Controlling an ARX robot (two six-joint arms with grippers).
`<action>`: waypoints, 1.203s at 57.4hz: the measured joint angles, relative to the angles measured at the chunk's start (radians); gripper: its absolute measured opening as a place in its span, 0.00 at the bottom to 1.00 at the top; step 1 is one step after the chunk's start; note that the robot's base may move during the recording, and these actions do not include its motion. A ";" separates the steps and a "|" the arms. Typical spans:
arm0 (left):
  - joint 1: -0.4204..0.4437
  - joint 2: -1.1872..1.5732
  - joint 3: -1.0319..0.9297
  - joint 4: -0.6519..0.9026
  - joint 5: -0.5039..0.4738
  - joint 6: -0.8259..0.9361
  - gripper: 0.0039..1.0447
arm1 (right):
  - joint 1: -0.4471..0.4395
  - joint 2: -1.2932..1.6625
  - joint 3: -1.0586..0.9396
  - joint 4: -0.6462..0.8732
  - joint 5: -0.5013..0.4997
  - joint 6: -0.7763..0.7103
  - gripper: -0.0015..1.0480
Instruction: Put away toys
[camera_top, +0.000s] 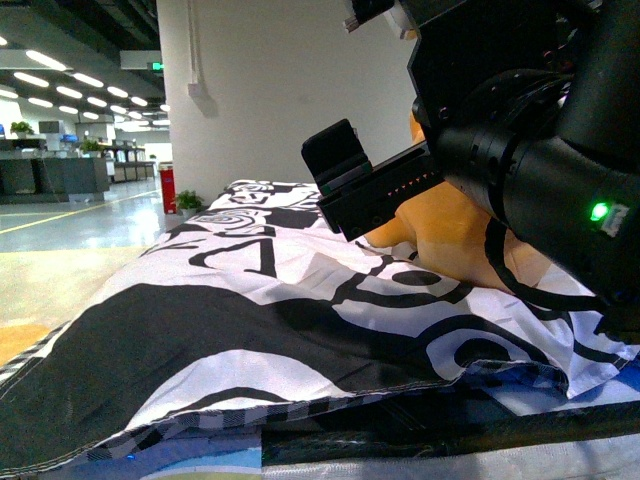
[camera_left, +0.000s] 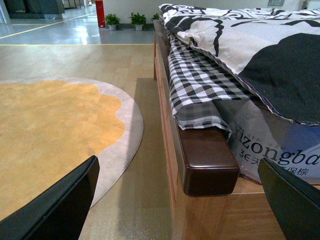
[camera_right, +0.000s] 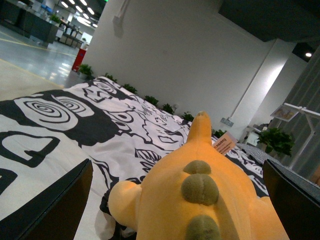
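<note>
An orange-yellow plush toy (camera_right: 160, 205) lies on the black-and-white bed quilt (camera_top: 250, 290), with olive bumps down its back and a paper tag (camera_right: 224, 144) near its far end. My right gripper (camera_right: 175, 212) is open, its two dark fingers (camera_right: 50, 205) wide apart on either side of the toy and not touching it. In the front view the right arm fills the upper right, and the toy (camera_top: 450, 235) shows partly behind it. My left gripper (camera_left: 175, 207) is open and empty, low beside the bed's wooden corner (camera_left: 205, 160).
The bed frame's dark corner block stands close in front of the left gripper, with a checked sheet (camera_left: 200, 85) hanging over it. An orange rug (camera_left: 50, 130) covers the wood floor beside the bed. Potted plants (camera_left: 112, 20) and a red bin (camera_left: 100, 10) stand far off.
</note>
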 joint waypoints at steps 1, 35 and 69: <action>0.000 0.000 0.000 0.000 0.000 0.000 0.94 | 0.000 0.005 0.003 0.000 0.001 0.000 0.98; 0.000 0.000 0.000 0.000 0.000 0.000 0.94 | -0.090 0.125 0.176 -0.227 0.040 0.142 0.98; 0.000 0.000 0.000 0.000 0.000 0.000 0.94 | -0.182 0.113 0.139 -0.356 0.037 0.323 0.91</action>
